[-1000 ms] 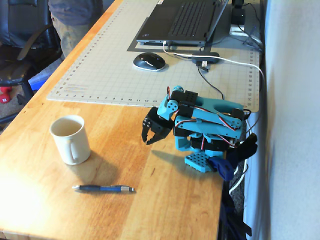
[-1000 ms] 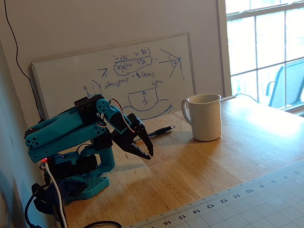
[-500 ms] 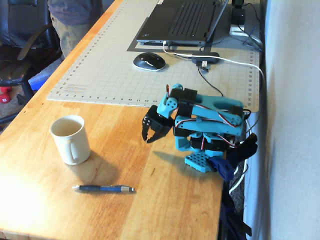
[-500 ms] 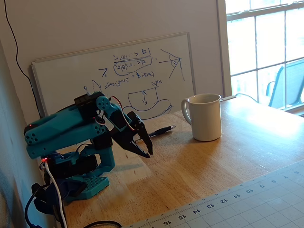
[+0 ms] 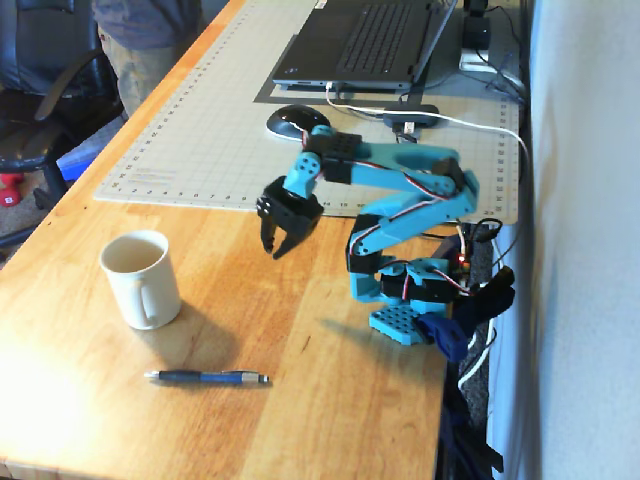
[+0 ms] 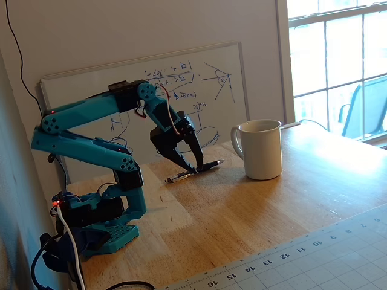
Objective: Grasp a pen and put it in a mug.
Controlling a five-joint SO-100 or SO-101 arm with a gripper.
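Note:
A cream mug (image 5: pixel 140 280) stands upright on the wooden table, handle facing the front edge; it also shows in the other fixed view (image 6: pixel 261 150). A blue pen (image 5: pixel 207 377) lies flat near the front edge, in front of the mug. In the other fixed view the pen (image 6: pixel 208 165) is partly hidden behind the fingers. My gripper (image 5: pixel 272 251) points down, a little above the table, to the right of the mug and well apart from the pen. Its black jaws are partly open and hold nothing; it also shows in the other fixed view (image 6: pixel 195 169).
The teal arm's base (image 5: pixel 410 300) is clamped at the table's right edge with cables (image 5: pixel 480 330) hanging. A pale grey cutting mat (image 5: pixel 210 120) lies behind, with a mouse (image 5: pixel 295 121) and a laptop (image 5: pixel 365 40). A whiteboard (image 6: pixel 199 90) leans on the wall.

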